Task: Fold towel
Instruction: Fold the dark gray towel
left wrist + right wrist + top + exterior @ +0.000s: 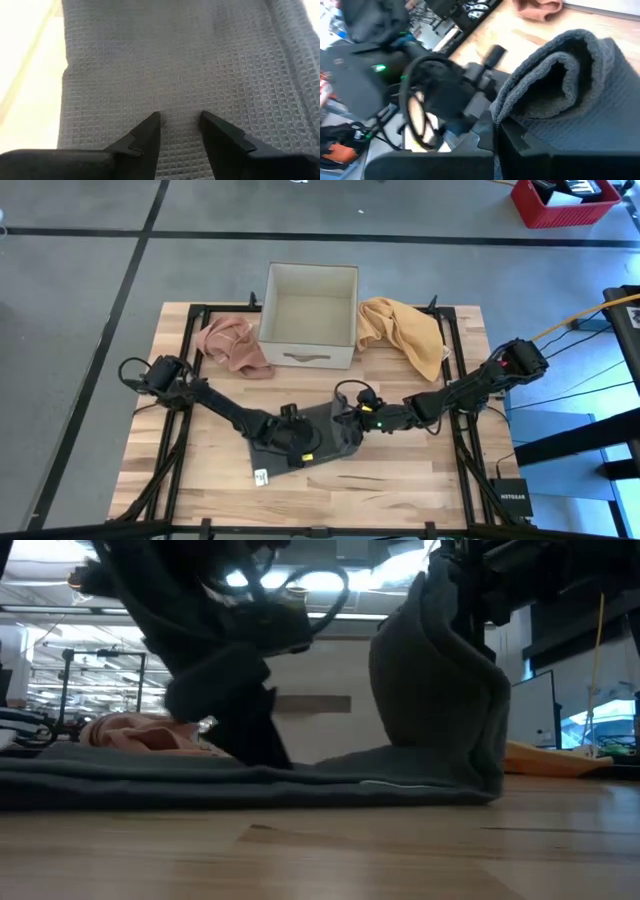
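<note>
From above, the grey towel (315, 435) lies on the wooden bench (400, 480), just in front of the open white box (309, 305). The left end effector (296, 442) presses down on the towel's middle; the right end effector (352, 423) sits at the towel's edge on the right arm's side.

At bench level, that edge of the towel (440, 670) is lifted into a standing fold while the rest lies flat.

Left wrist: fingers (145, 135) partly apart, tips on the waffle weave, gripping nothing.

Right wrist: the right end effector is clamped tight on the towel's rolled edge (555, 80).
</note>
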Controlling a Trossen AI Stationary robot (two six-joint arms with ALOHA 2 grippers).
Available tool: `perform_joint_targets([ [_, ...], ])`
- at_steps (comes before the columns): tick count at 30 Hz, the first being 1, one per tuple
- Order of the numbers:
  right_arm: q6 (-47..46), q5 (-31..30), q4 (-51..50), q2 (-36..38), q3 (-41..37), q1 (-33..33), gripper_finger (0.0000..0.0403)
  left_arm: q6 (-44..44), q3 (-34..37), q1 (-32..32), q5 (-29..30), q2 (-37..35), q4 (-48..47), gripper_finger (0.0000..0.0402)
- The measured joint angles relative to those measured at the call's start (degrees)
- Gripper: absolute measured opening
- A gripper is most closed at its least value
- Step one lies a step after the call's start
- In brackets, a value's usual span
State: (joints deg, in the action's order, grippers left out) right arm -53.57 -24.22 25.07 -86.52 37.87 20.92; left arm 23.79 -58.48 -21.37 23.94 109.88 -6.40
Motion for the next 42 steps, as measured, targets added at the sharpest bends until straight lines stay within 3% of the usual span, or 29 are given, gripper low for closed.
perform_joint_targets([
  [8, 0.54, 4.63, 5.55, -4.31, 1.26, -3.01, 0.0004, -3.43, 0.14, 1.99, -2.42, 3.08, 9.65, 0.0131],
  [17, 4.23, 11.14, 3.88, -10.18, 9.09, -4.17, 0.0006, -4.67, 0.33, 1.56, -1.91, 2.66, 10.09, 0.0131],
  [24, 4.63, 11.82, 0.94, -10.27, 10.03, -4.08, 0.0005, -6.7, 0.37, -0.54, -2.8, -2.81, 7.89, 0.0131],
  [27, 4.65, 11.84, -0.63, -10.32, 10.01, -4.08, 0.0004, -3.19, 0.15, -2.16, -2.58, -6.85, 1.23, 0.0131],
  [34, 4.65, 11.86, -1.54, -10.31, 10.01, -4.08, 0.0004, 11.12, 0.43, -7.83, -2.46, -11.47, -24.33, 0.0131],
  [36, 4.63, 11.86, -1.5, -10.3, 9.99, -4.08, 0.0003, 14.0, 2.34, -9.16, -2.56, -11.25, -25.34, 0.0131],
  [42, 3.93, 11.88, -1.07, -10.3, 9.99, -4.08, 0.0005, 17.84, 8.5, -10.34, -2.01, -11.2, -14.94, 0.0131],
])
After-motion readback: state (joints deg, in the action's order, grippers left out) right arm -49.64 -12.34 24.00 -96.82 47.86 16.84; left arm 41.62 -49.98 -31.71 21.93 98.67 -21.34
